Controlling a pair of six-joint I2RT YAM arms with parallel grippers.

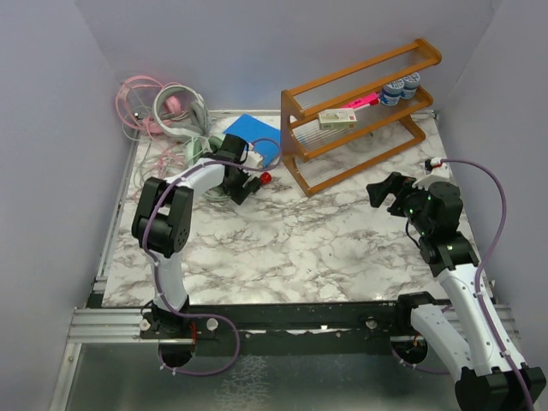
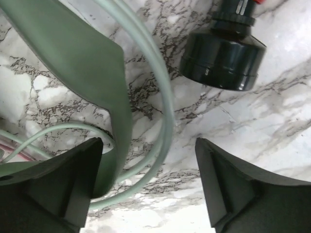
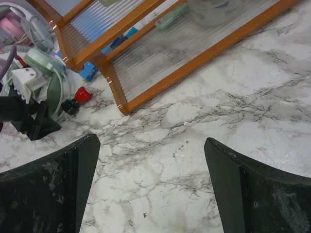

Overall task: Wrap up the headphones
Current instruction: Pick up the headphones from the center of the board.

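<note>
My left tool (image 2: 148, 148) sits spread above the far-left worktop (image 1: 325, 244) — the mint green headset (image 2: 90, 68) has its band by the left finger, its cable looping across the gap, nothing pinched. The pink headset (image 1: 172, 104) and silver-grey headset (image 1: 178, 86) lie heaped just beyond; my right tool (image 1: 383, 193), also spread, hangs well apart at the right.

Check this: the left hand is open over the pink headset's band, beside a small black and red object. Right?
No, the band belongs to the mint green headset, per the left wrist view. The left hand is open over it, beside the small black and red object.
</note>
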